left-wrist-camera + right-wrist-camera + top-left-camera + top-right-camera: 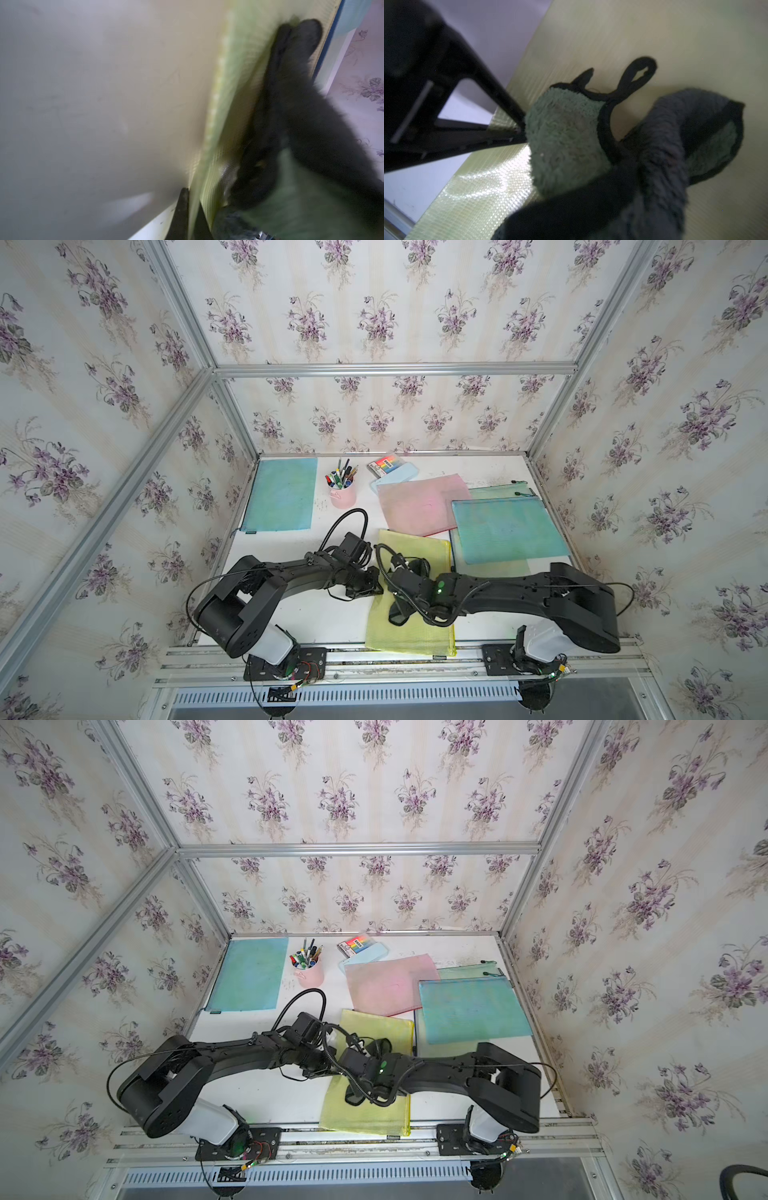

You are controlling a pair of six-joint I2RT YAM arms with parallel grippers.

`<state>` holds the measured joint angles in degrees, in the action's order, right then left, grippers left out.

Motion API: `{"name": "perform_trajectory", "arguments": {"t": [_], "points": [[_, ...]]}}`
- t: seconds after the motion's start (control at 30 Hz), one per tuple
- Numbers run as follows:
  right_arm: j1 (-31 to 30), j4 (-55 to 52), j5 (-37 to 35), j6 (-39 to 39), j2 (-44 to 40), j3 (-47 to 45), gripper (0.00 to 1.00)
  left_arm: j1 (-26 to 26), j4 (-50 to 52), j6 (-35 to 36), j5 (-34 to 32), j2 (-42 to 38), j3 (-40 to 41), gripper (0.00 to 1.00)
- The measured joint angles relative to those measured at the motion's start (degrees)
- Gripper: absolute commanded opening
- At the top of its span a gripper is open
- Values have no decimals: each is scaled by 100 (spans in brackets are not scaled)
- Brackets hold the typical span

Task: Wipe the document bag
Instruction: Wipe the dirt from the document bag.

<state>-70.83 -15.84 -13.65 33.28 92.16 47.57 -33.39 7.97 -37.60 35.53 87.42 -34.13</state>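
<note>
A yellow mesh document bag [409,635] [365,1112] lies at the table's front centre. My left gripper [376,578] [190,218] is shut on the bag's left edge [234,83], and the thin mesh runs between its two dark fingers. Its fingertips [515,129] also show in the right wrist view, pinching that edge. A dark green and grey cloth [566,141] [397,616] [301,187] rests bunched on the bag. My right gripper [405,601] is shut on the cloth, which hides its jaws in the right wrist view.
At the far left lies a turquoise bag [282,493]. A pink pen cup [343,493] and a marker box [386,466] stand at the back. A pink bag [424,504] and a turquoise bag [507,531] overlap at the right. Walls close three sides.
</note>
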Motion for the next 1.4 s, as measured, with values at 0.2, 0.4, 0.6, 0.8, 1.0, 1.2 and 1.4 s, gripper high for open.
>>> {"name": "perform_trajectory", "arguments": {"t": [0.2,0.4,0.6,0.8,1.0,1.2,1.4], "points": [[114,179,-129,219,339,-74,14,20,-247,-258,-52,-168,181,0],[811,-122,-667,623,-404,-623,15,87,-448,-380,-46,-269,304,0],[195,-732,-752,455,-737,-168,16,122,-485,-387,-57,-262,332,0],[-474,-367,-439,81,514,688,14,195,-483,-404,-94,-522,358,0],[214,-487,-549,105,107,149,15,492,-455,-424,-127,-1134,420,0],[903,-841,-612,-76,-1209,-256,16,691,-616,-439,-76,-931,409,0],[280,-492,-24,-254,-476,101,15,719,-1154,-601,52,-216,485,0]]}}
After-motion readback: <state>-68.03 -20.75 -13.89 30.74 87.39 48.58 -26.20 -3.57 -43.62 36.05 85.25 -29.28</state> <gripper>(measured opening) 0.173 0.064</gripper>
